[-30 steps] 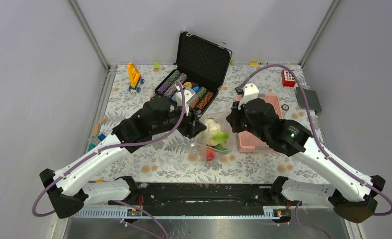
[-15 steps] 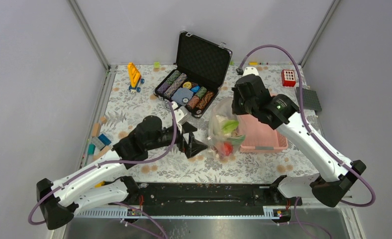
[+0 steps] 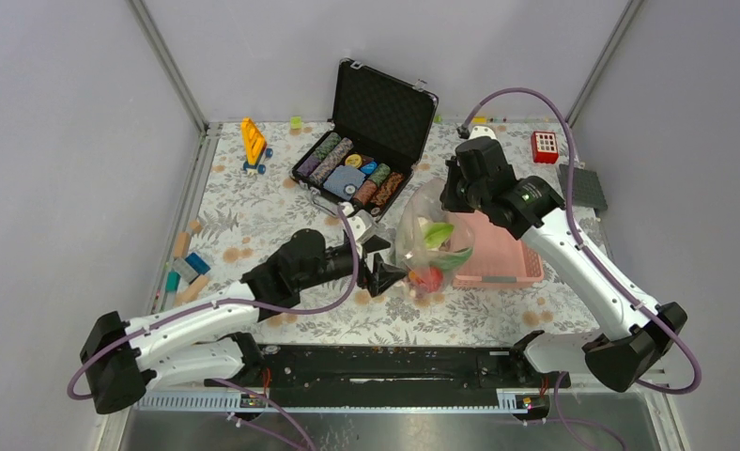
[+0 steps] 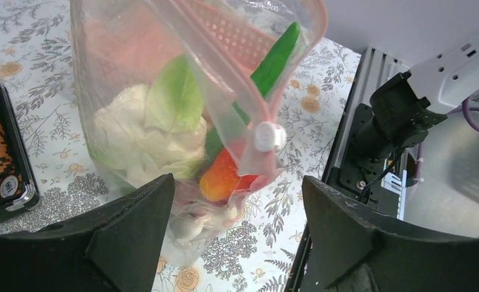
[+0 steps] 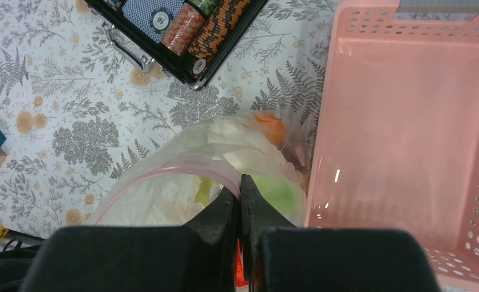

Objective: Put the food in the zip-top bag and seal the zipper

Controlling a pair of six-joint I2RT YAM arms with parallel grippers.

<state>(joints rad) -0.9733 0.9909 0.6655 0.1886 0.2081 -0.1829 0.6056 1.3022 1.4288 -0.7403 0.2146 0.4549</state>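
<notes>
A: Entry one, nearest: left gripper?
B: Left of the pink basket, toward its near side. Jaws wide, nothing gripped between them.
A: Zip-top bag?
B: At the basket's left wall, hanging upright. Food inside: leafy pieces, long green vegetable.
A: Right gripper?
B: Over the basket's far-left corner, pinched tight on the zipper.
A: Beyond?
B: Poker-chip case, far-left of the basket, lid up.

Food inside clear zip-top bag
</notes>
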